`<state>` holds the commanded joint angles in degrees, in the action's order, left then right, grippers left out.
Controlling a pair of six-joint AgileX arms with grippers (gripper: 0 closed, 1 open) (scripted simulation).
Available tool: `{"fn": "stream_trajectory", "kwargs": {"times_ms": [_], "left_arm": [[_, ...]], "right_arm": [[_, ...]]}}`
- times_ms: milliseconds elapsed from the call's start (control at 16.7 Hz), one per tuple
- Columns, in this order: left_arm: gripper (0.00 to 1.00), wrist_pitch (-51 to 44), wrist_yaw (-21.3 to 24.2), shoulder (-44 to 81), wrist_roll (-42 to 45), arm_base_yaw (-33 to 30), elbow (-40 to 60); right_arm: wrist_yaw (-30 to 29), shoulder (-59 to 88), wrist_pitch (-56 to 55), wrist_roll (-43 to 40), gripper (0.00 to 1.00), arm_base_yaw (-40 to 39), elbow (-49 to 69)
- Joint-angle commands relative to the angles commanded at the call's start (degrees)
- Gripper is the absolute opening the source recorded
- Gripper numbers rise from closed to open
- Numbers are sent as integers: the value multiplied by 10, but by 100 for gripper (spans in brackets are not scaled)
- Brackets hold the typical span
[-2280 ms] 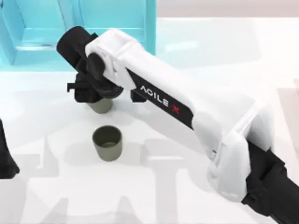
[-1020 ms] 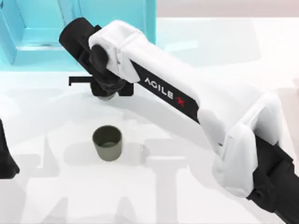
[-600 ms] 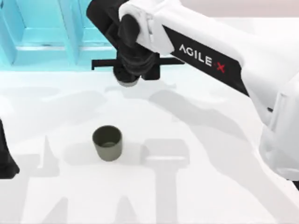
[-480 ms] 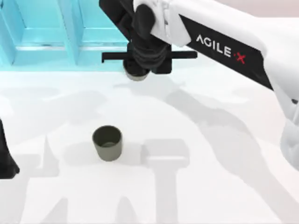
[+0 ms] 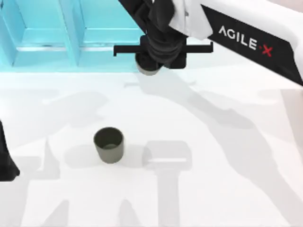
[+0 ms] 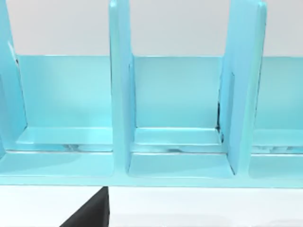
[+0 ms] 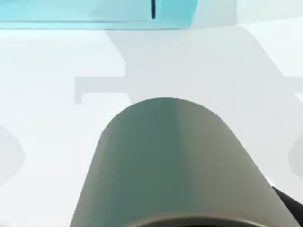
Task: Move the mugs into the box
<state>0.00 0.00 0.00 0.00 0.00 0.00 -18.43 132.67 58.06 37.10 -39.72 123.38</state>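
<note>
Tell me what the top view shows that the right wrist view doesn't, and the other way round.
Top view alone: the second mug standing upright on the white table, apart from everything else; the right arm reaching across with its gripper near the box; the left arm parked at the table's left edge.

Right wrist view alone: the held mug's smooth grey side seen close up.

Both: the held mug, the table, and the turquoise box close beyond the held mug.

Matte olive-grey mugs (image 5: 109, 144), a glossy translucent turquoise plastic box (image 6: 180, 118), a smooth white table (image 5: 213, 156)
</note>
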Motion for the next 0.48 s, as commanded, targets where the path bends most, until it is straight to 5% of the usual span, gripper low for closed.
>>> {"fn": "stream_trajectory", "kwargs": {"times_ms": [240,480], "left_arm": [[100,0,0,0,0,0,0],[100,0,0,0,0,0,0]], "right_arm": [[7,-14,18,-38,0,38,-22],[32,-71,63,-161,0,165,-88]]}}
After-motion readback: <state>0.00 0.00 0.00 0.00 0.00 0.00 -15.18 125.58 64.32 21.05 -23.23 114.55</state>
